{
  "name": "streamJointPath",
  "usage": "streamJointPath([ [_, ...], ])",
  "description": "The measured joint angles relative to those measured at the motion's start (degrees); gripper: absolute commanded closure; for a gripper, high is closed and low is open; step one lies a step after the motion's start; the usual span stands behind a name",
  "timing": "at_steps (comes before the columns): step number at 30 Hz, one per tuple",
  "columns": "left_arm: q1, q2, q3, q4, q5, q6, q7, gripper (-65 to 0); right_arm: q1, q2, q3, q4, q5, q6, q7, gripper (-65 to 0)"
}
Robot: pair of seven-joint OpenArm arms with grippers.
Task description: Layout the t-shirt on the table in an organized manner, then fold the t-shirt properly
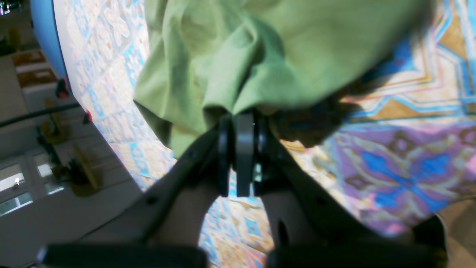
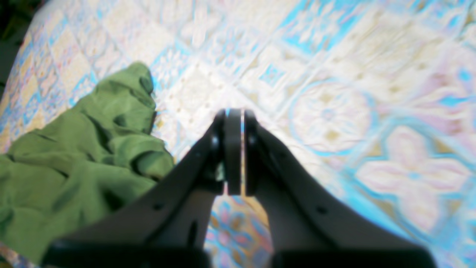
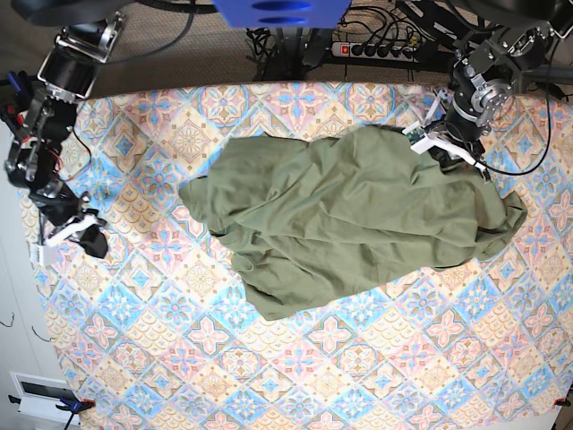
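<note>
The olive-green t-shirt point(image 3: 349, 215) lies crumpled across the middle of the patterned table point(image 3: 331, 376), with folds bunched toward its right end. At the shirt's far right edge, my left gripper point(image 3: 440, 149) is shut on a bunch of the fabric. The left wrist view shows the t-shirt point(image 1: 241, 48) pinched between the fingertips of the left gripper point(image 1: 241, 120), well above the table point(image 1: 409, 167). My right gripper point(image 3: 87, 236) is over the table's left edge, well clear of the shirt. In its wrist view the right gripper point(image 2: 234, 115) is shut with nothing in it, and the t-shirt point(image 2: 74, 160) lies off to the left.
A power strip point(image 3: 376, 49) and cables lie beyond the table's far edge. A blue mount point(image 3: 277, 11) sits at the top centre. The table's left edge point(image 3: 36, 296) runs close beside the right arm, with floor beyond it.
</note>
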Motion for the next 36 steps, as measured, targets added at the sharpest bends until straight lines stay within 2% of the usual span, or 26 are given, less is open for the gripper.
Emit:
streamJointPath([
  [3,-0.33,-0.09,0.0,0.0,-0.17,-0.17,0.35,0.0,0.9,-1.05,-0.79,-0.63,1.01,0.63,-0.48,-1.0],
  [6,-0.26,-0.15,0.07,0.0,0.42,-0.13,0.59,0.0,0.59,0.0,-1.77,-0.28,0.48,0.35,-4.07,-1.1],
  [9,0.26,-0.17,0.37,0.0,-0.09,-0.31,0.5,0.0,-0.09,0.22,-7.06,1.95,-0.42,-0.13,-5.97,-1.2],
  [12,0.63,-0.42,0.35,0.0,0.0,-0.15,0.52,0.0,-2.1,-0.42,-14.23,7.34,0.9,0.61,-5.42,-3.8],
  [15,4.68,-1.66,0.15,0.04,0.48,0.0,0.59,0.0,-5.84,-1.05,-18.69,11.8,0.68,0.35,-5.49,-7.8],
  [19,7.98,-2.21,0.5,0.0,-0.28,-0.57,0.59,-0.2,-6.47,-5.9,-21.73,12.57,-6.75,0.35,-5.86,-19.7],
  [21,7.78,-2.25,0.46,0.0,-0.2,-0.33,0.24,-4.5,-6.23,-7.39,-24.04,12.96,-9.94,0.66,-5.42,-27.8],
  [23,7.93,-2.58,0.24,0.0,0.48,-0.04,1.05,-10.3,-6.05,-7.56,-25.86,12.98,-14.56,0.55,-5.53,-31.9],
  [26,9.94,-2.75,0.15,0.0,0.35,-0.2,5.01,-21.4,-5.6,-7.15,-26.08,12.41,-17.11,0.42,-6.21,-32.2],
  [30,9.84,-2.27,0.46,0.0,-0.37,-0.31,5.22,-32.1,-0.31,-7.26,-26.03,10.1,-17.22,0.0,-5.44,-32.2],
  [33,9.75,-2.75,-0.17,0.0,0.72,0.07,5.31,-33.1,-0.2,-7.23,-25.66,10.16,-16.65,0.02,-4.46,-32.2],
  [36,9.88,-2.47,-0.55,0.0,-0.2,-0.26,5.18,-33.2,-1.95,-7.26,-25.66,9.38,-17.35,0.0,-6.82,-32.3],
])
